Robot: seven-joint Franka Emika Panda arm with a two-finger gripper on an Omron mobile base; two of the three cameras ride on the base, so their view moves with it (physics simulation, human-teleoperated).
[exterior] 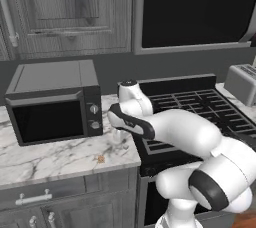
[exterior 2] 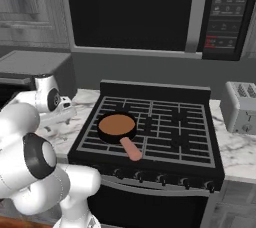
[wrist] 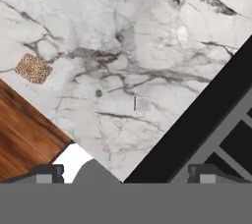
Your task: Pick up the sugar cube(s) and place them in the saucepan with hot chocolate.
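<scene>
A tiny orange-tan speckled sugar cube (exterior: 101,159) lies on the marble counter (exterior: 55,157) near its front edge, and it sits at the left of the hand view (wrist: 33,68). My gripper (exterior: 119,136) hangs over the counter just left of the stove, a little behind and to the right of the cube. In the hand view the gripper (wrist: 125,175) is open, its two fingertips (wrist: 47,174) far apart with marble and the stove's edge showing between them. The saucepan with hot chocolate (exterior 2: 117,126), black with a brown surface and a salmon-pink handle, rests on the stove's front left burner.
A dark microwave (exterior: 52,102) stands on the counter at the back left. The black stove (exterior 2: 165,122) with grey grates adjoins the counter on the right. A toaster (exterior 2: 242,106) sits beyond the stove. Wooden floor (wrist: 24,139) lies past the counter's front edge.
</scene>
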